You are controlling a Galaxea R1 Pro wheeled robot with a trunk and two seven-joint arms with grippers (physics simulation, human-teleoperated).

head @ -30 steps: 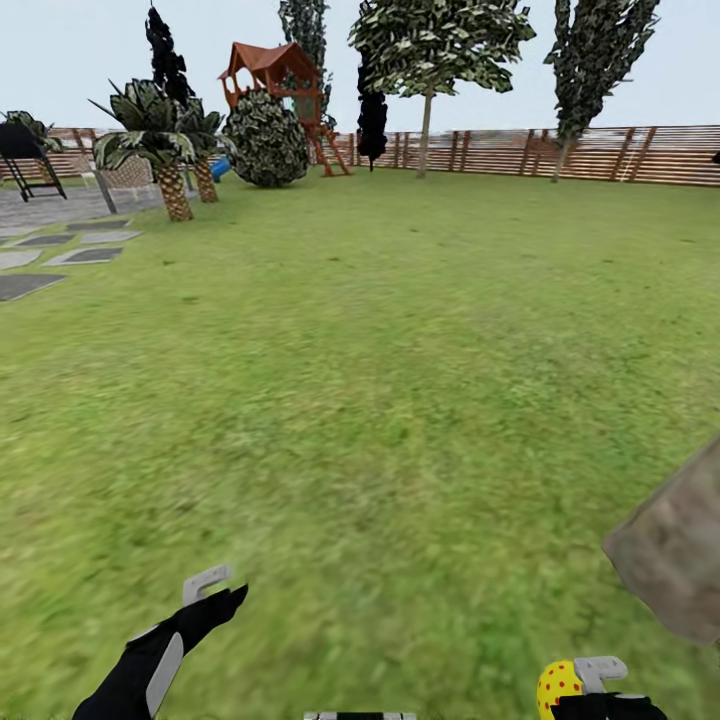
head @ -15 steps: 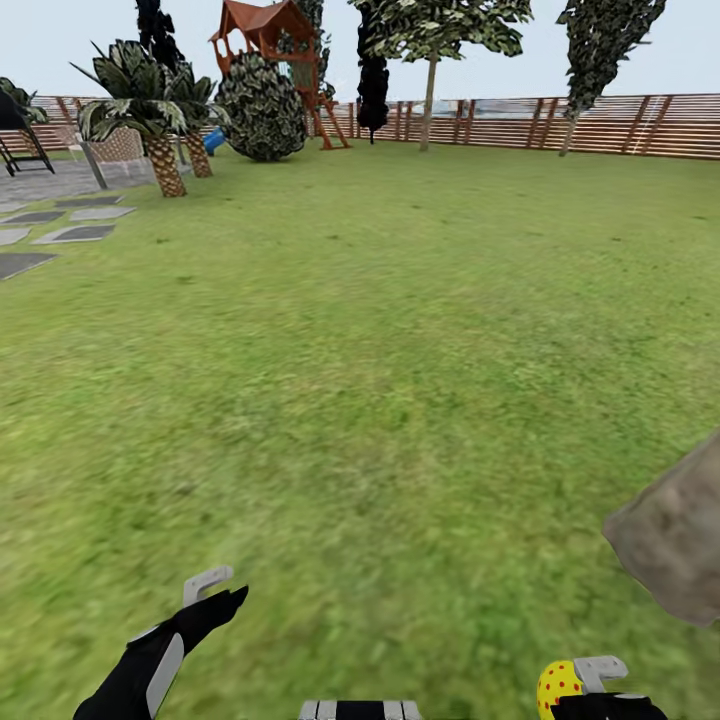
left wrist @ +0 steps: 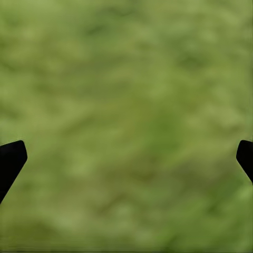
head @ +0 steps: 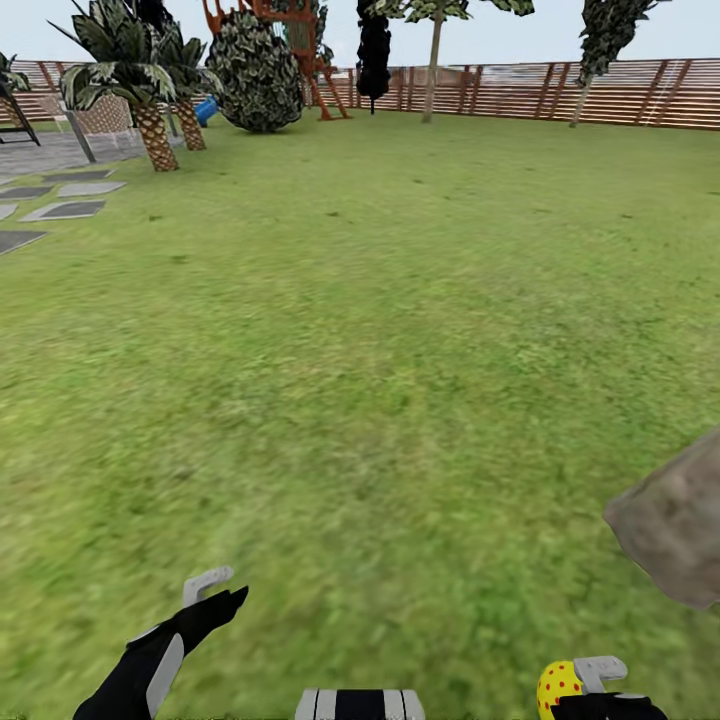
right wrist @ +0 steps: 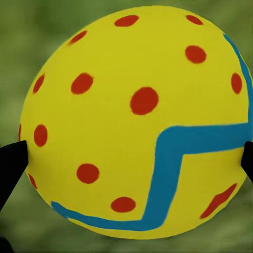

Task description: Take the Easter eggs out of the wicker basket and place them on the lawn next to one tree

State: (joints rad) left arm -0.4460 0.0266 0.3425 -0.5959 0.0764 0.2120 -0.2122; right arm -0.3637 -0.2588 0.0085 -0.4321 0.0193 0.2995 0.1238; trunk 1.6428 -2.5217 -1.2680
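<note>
Egg in your right claw, low over the lawn beside a trunk.

Your right claw point(right wrist: 126, 153) is clamped on a yellow Easter egg point(right wrist: 134, 121) with red spots and a blue zigzag; the head view shows them at the bottom right, near the mottled grey-brown trunk point(head: 675, 530). Your left claw point(left wrist: 126, 158) hangs wide apart over bare grass, holding nothing. The lawn point(head: 380, 330) runs back to a slatted wooden fence point(head: 620, 95), with palm plants point(head: 135, 75) near the paving slabs point(head: 65, 205).
</note>
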